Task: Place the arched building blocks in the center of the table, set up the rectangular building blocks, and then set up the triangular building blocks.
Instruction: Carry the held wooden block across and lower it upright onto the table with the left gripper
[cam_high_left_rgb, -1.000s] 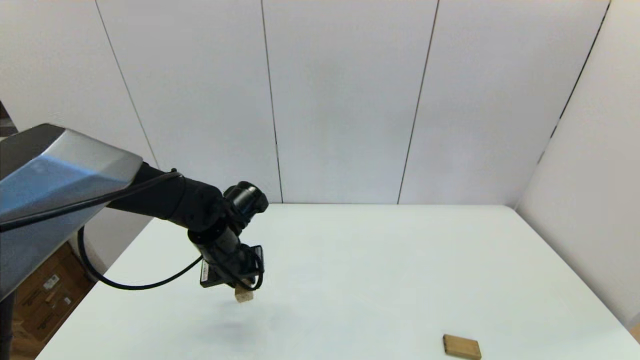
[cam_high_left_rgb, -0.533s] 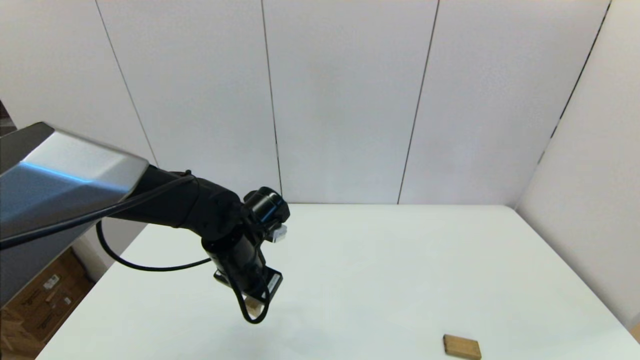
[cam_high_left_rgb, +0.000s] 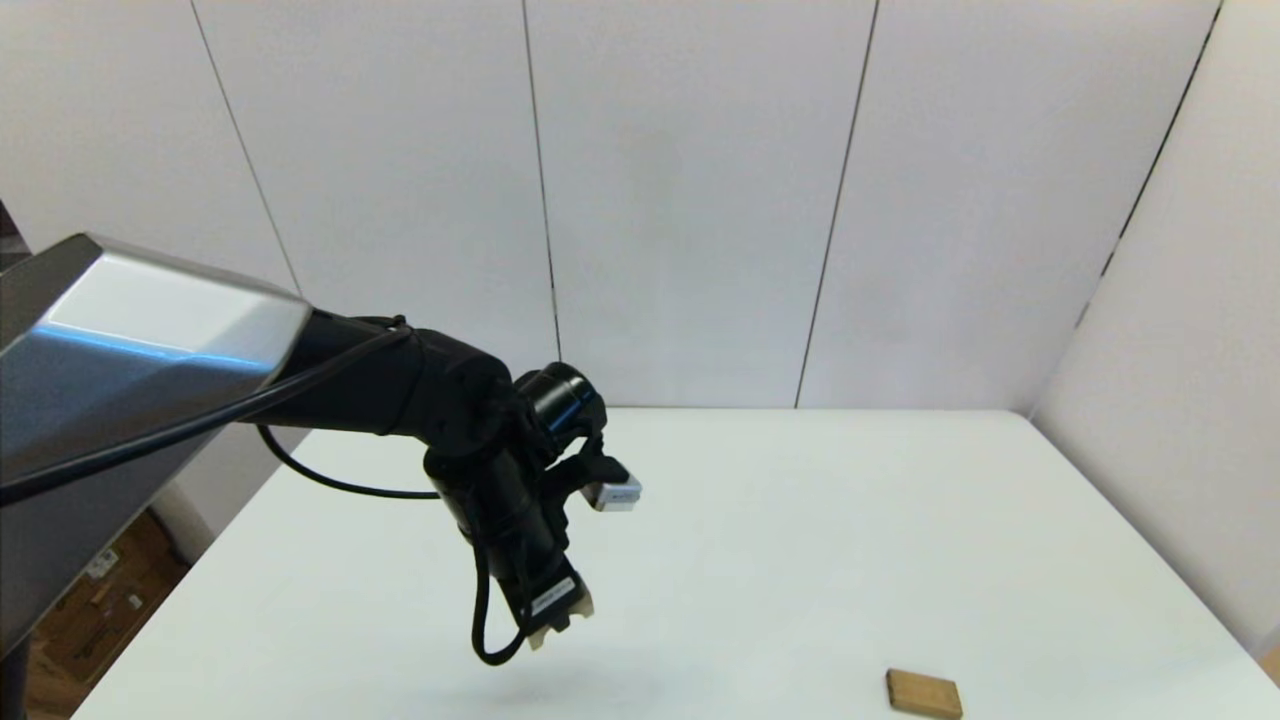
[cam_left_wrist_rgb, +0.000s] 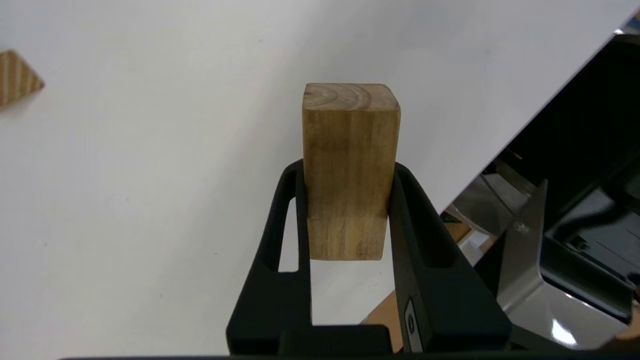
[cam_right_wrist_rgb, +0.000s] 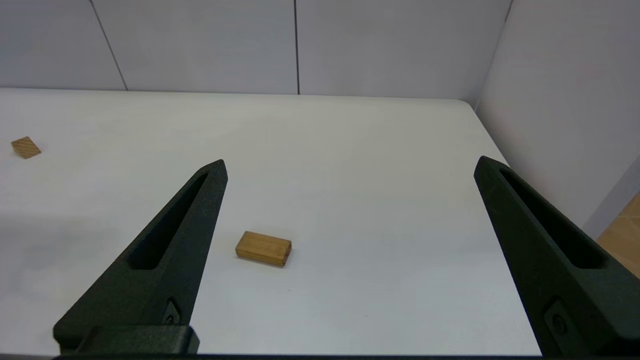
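My left gripper (cam_high_left_rgb: 558, 622) hangs a little above the table (cam_high_left_rgb: 800, 520), left of its middle, fingers pointing down. In the left wrist view that gripper (cam_left_wrist_rgb: 347, 172) is shut on the arched building block (cam_left_wrist_rgb: 350, 170), a chunky light-wood piece held upright by its sides; its hollow is hidden. The rectangular building block (cam_high_left_rgb: 923, 693), a flat tan slab, lies near the front right edge, also seen as the slab (cam_right_wrist_rgb: 263, 248) below my right gripper (cam_right_wrist_rgb: 350, 162), which is open and holds nothing. The triangular building block (cam_right_wrist_rgb: 25, 147), a striped wedge (cam_left_wrist_rgb: 15, 82), lies far to the left.
White wall panels (cam_high_left_rgb: 700, 200) close the table's back and right sides. Cardboard boxes (cam_high_left_rgb: 90, 620) sit on the floor past the left edge. The robot's own body (cam_left_wrist_rgb: 575, 225) shows beyond the table's near edge in the left wrist view.
My left arm has swung rightward toward the table's middle with the block, and its wrist has twisted about its own length, the fingers still pointing down. The slab has not moved.
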